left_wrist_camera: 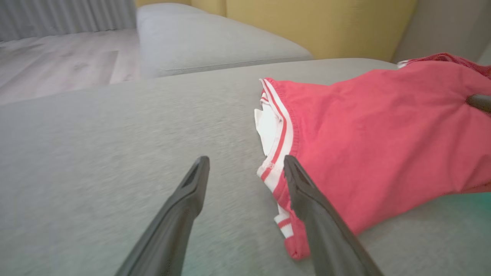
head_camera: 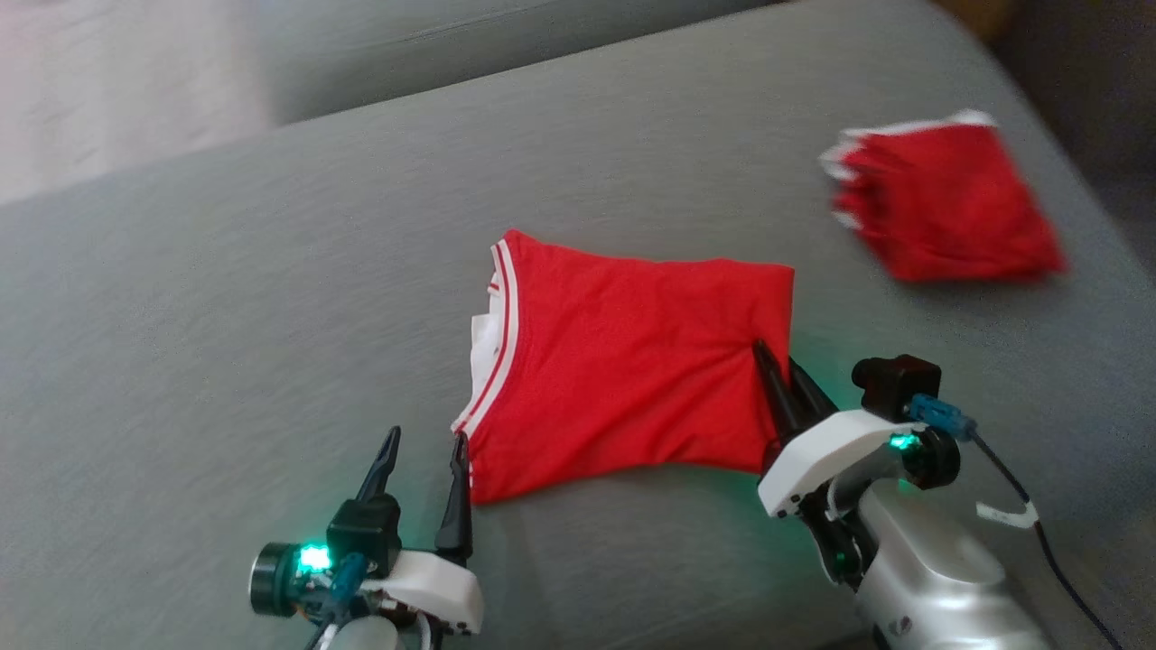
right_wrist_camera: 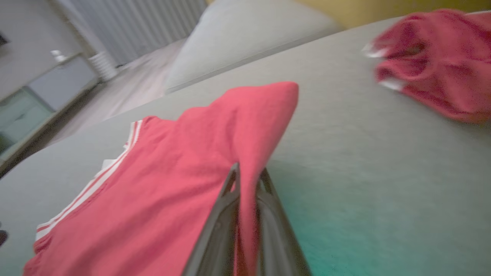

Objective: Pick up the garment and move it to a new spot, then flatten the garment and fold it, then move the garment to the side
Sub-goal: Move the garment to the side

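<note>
1. The left gripper [head_camera: 426, 437] sits at the near left, its fingers spread wide and holding nothing. In the left wrist view its right-hand finger [left_wrist_camera: 307, 199] lies against the garment's striped corner. Whether it touches the cloth I cannot tell.
2. The garment [head_camera: 623, 361], red with white-and-red trim along its left edge, lies mid-cushion on the grey sofa cushion [head_camera: 271, 316]. It forms a compact, roughly rectangular shape and looks already folded at least once.
3. The right gripper [head_camera: 777, 357] is pinched tight on the garment's right edge. The right wrist view shows cloth trapped between the two fingers and pulled up into a small peak.
4. The step in hand looks like a one-handed move, with the right gripper carrying the garment aside.
   - The left gripper should stay open and empty meanwhile.
   - The right gripper alone should take the garment by its right edge and stay low, so the fold does not fall open.
   - A pull from the right alone could drag the garment and skew it.
5. At the far right lies a second red bundle [head_camera: 944, 203], well apart from the garment and blurred.
6. As for containers, the cushion itself is what holds things: the garment and that bundle.
</note>
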`<state>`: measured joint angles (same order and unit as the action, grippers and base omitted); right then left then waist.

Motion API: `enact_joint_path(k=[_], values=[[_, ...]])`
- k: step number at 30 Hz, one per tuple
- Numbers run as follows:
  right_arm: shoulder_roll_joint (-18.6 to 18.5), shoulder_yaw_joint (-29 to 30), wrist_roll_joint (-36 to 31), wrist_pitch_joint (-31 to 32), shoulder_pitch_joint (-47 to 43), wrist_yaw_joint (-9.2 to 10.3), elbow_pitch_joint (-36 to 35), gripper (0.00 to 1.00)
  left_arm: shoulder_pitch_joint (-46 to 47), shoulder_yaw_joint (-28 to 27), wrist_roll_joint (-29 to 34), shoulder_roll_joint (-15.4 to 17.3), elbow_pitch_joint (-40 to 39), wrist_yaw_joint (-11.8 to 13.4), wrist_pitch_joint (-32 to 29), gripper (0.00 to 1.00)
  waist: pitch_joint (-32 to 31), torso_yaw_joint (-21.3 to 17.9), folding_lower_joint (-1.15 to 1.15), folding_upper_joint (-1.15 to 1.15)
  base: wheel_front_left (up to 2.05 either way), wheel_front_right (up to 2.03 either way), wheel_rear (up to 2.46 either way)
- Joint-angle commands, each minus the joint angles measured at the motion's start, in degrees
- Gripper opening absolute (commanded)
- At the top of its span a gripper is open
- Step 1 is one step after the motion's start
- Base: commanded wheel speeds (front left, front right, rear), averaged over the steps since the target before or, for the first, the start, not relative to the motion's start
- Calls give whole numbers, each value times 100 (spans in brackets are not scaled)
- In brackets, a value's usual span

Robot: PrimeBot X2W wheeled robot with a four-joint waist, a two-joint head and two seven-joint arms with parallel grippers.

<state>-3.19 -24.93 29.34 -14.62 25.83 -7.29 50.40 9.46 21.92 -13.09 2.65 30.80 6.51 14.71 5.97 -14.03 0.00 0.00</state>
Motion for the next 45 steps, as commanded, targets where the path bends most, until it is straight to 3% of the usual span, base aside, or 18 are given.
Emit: enact_joint_path(k=[1,6,14,18,26,27,28,31,35,39,45], values=[[31,-122,31,-37,53,-20,-177,0,200,-202,-41,22,-138,39,29,100,-117,-986,0,0,0,0,0],[29,-30,-199,-38,282,-20,-90,0,220,-250,-33,22,-64,61,29,100,-21,-1275,0,0,0,0,0],[-228,114,-698,-38,1120,-20,21,0,349,-147,4,22,56,25,29,100,187,-1030,0,0,0,0,0],[-666,233,-909,-38,1832,-20,381,0,436,-151,110,22,103,8,29,100,372,-739,0,0,0,0,0],[-2078,761,-1692,-38,3141,-20,1624,0,589,-201,258,22,138,-34,29,100,729,-56,0,0,0,0,0],[-2219,932,-1780,-38,3233,-20,1787,8,608,-195,267,22,130,-33,29,100,756,13,0,0,0,0,0],[-2341,1093,-1896,-38,3308,-20,1915,100,624,-201,280,22,125,-30,29,100,776,64,0,0,0,0,0],[-2512,1592,-2228,-38,3374,-20,2029,100,654,-226,297,22,105,-29,29,100,800,195,0,0,0,0,0],[-2337,2228,-2660,-38,3158,-20,1707,100,641,-313,313,22,56,3,29,100,784,273,0,0,0,0,0],[-1725,2763,-2880,-38,2677,-20,1029,100,580,-436,330,22,-35,30,29,100,708,324,0,0,0,0,0],[-747,2940,-2991,-38,1657,-20,-43,100,457,-619,315,22,-146,56,29,100,524,488,0,0,0,0,0]])
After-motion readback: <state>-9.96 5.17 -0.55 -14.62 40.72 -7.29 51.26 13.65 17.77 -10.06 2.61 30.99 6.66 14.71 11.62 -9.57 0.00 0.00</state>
